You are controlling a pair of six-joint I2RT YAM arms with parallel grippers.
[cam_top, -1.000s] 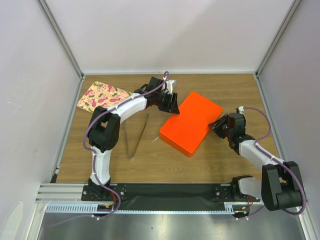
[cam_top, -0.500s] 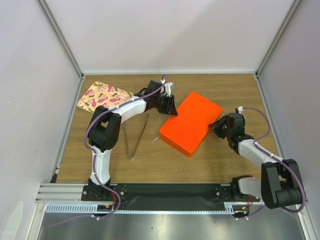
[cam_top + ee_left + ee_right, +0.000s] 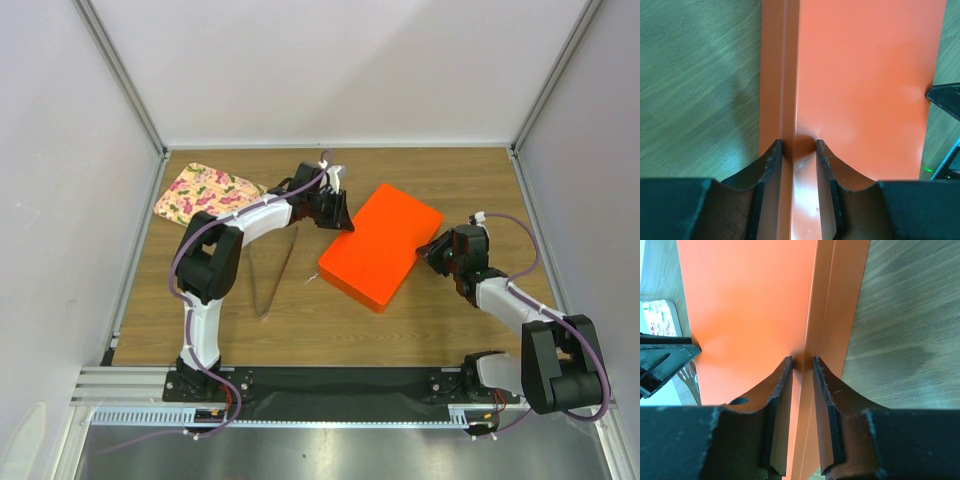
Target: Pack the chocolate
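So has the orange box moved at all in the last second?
No. The orange box keeps its place, its left corner at the same gap from the tongs.

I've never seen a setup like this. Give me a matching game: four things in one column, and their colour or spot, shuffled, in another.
Things:
1. box
2. pouch
3. tongs
4. table

Descriptions:
A. flowery pattern, far left corner
B. plain orange, lid closed, in the middle
C. brown wood grain
D. thin metal, lying between pouch and box

Pairs: 1-B, 2-A, 3-D, 4-C
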